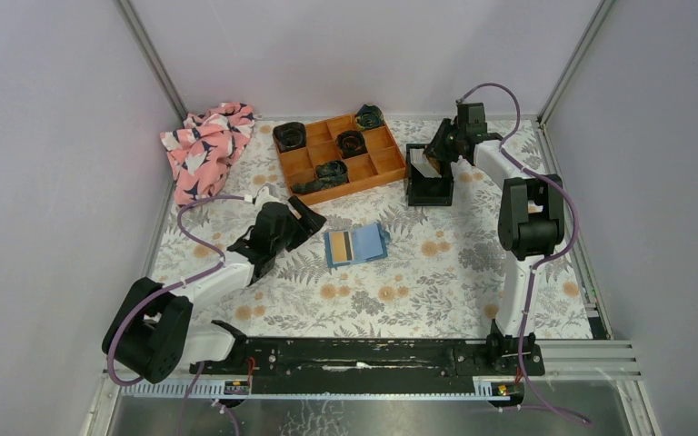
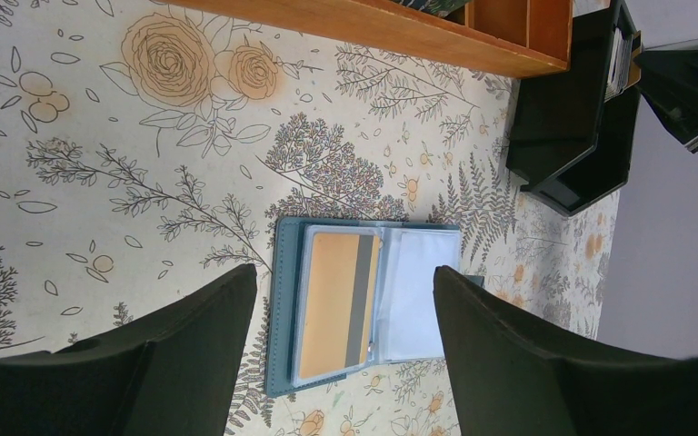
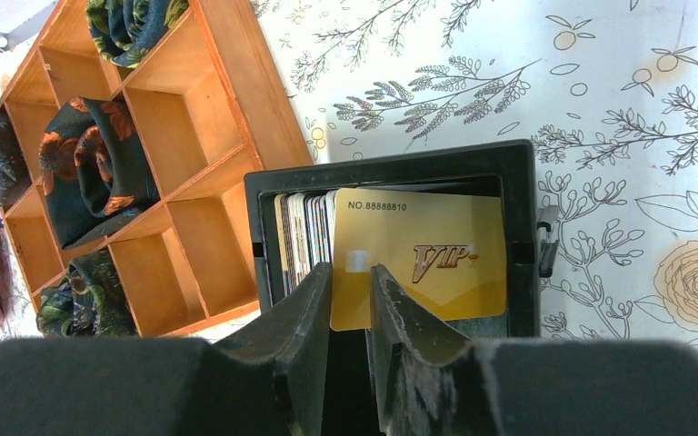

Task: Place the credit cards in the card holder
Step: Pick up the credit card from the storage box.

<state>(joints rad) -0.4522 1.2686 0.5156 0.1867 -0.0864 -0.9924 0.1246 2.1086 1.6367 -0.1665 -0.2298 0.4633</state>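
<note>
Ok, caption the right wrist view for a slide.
Right gripper poised at a gold VIP card in the black bin.

The left arm reached forward from its base, forearm stretched low and angled towards the middle. Its pincer pointed ahead, and in the wrist view its two dark fingers stood wide apart with nothing between them. The right arm rose from its base, bent at the elbow and stretched to the far side. Its pincer tipped downward there, its fingers drawn near each other with a narrow gap left.
</note>
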